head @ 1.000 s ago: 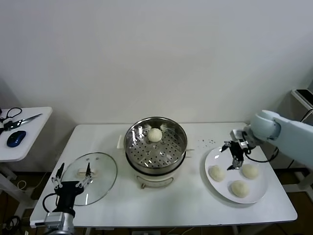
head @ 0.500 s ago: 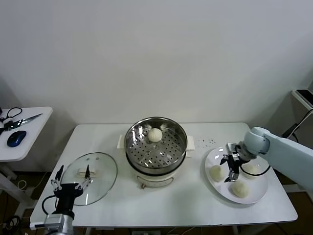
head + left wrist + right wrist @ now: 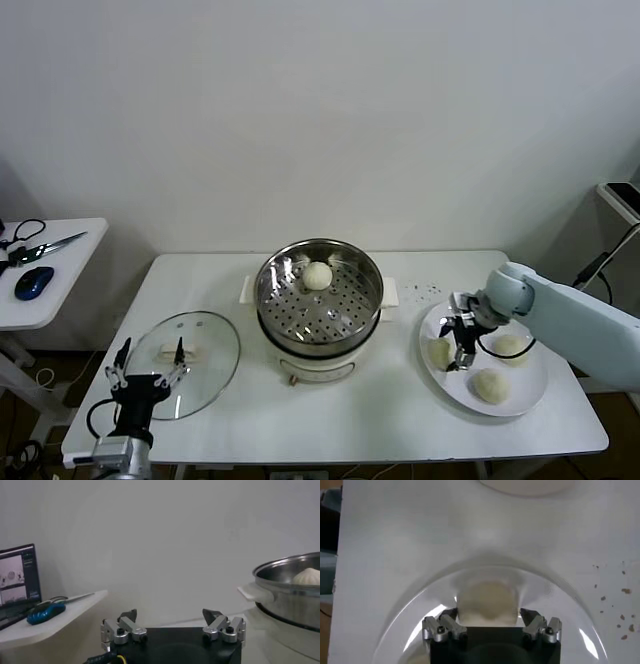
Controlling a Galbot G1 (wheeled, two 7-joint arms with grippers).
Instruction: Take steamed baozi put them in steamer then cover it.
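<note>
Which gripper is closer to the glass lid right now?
The left. The left gripper hangs open at the near edge of the cover; the right gripper is across the table, straddling a baozi on the plate.

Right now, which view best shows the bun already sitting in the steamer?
The head view: the bun lies fully visible on the steamer floor. The left wrist view shows only its top over the rim; the right wrist view misses it.

Steamer (image 3: 318,296) mid-table holding one bun (image 3: 317,275), glass lid (image 3: 184,363) near the left edge, right gripper (image 3: 452,344) over a bun (image 3: 440,352) on the plate (image 3: 520,390), jaws apart
</note>
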